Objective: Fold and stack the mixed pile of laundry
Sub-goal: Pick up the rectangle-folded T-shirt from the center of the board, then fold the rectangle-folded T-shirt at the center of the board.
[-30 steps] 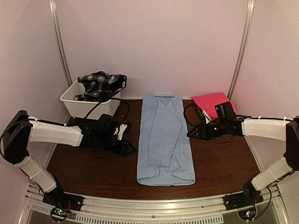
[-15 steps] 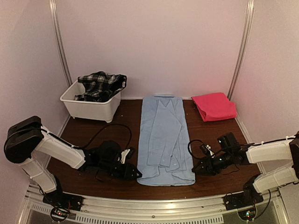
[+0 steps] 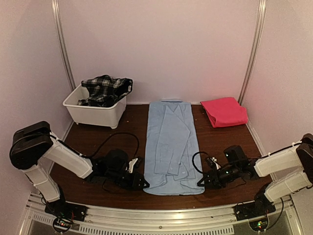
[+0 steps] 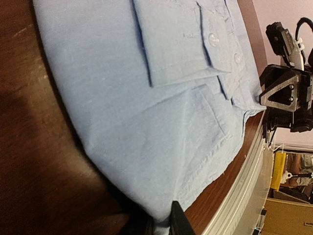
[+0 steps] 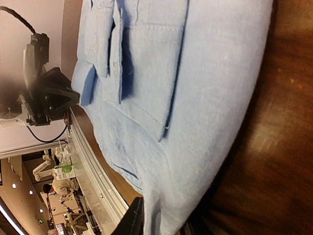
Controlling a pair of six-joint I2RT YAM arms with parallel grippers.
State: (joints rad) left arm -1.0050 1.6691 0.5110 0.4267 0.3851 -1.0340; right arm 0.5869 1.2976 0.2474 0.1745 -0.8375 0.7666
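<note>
The light blue collared shirt (image 3: 172, 147) lies flat as a long strip down the middle of the table, sleeves folded in. My left gripper (image 3: 143, 184) is at its near left corner, and the left wrist view shows my left gripper (image 4: 161, 224) shut on the shirt (image 4: 146, 98) hem. My right gripper (image 3: 202, 181) is at the near right corner, and the right wrist view shows my right gripper (image 5: 161, 223) still closing on the shirt (image 5: 195, 98) edge. The pink-red cloth (image 3: 224, 111) lies folded at the back right. The black-and-white plaid garment (image 3: 105, 89) sits bunched in the tub.
The white plastic tub (image 3: 95, 112) stands at the back left. The metal rail (image 3: 161, 218) runs along the table's near edge, close to both grippers. White walls close in the back and both sides.
Both arms have moved from beside the shirt's middle toward the near edge and lowered onto the shirt's two near corners. The shirt lies as before.
</note>
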